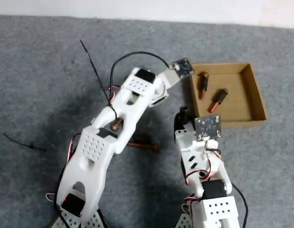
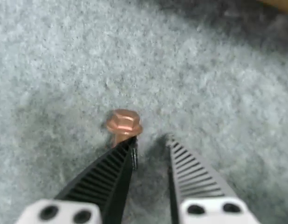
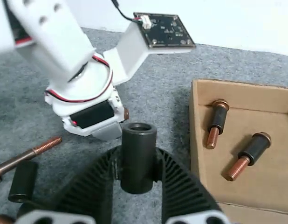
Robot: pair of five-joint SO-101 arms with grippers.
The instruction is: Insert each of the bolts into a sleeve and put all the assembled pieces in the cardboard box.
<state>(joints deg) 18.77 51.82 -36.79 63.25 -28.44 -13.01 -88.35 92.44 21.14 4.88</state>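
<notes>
While two finished pieces [image 1: 211,92] lie in the cardboard box [image 1: 259,102], each a bolt pushed through a sleeve, the step in hand looks like making the next one. The right gripper [image 3: 138,157] is pinching a black sleeve [image 3: 138,140] and holds it upright with its hole on top, just beside the box wall. The left gripper [image 2: 151,142] has its fingers spread apart over the grey carpet [image 2: 218,79]. A copper bolt [image 2: 124,123] sits right at the tip of one finger [image 2: 118,163], not in the gap between the two. I think the next move calls for the left gripper to slide sideways, so that the bolt comes between the fingers, and then to squeeze it. After that the bolt has to be lined up with the sleeve's hole, which is small, so the aim must be good. The left wrist view gives the close look at the bolt head and the open gap. The right wrist view shows how the sleeve is held, and a spare sleeve [image 3: 23,182] lying beside a loose bolt [image 3: 30,154] on the carpet. From the high view you can tell how near both arms are to the box.
</notes>
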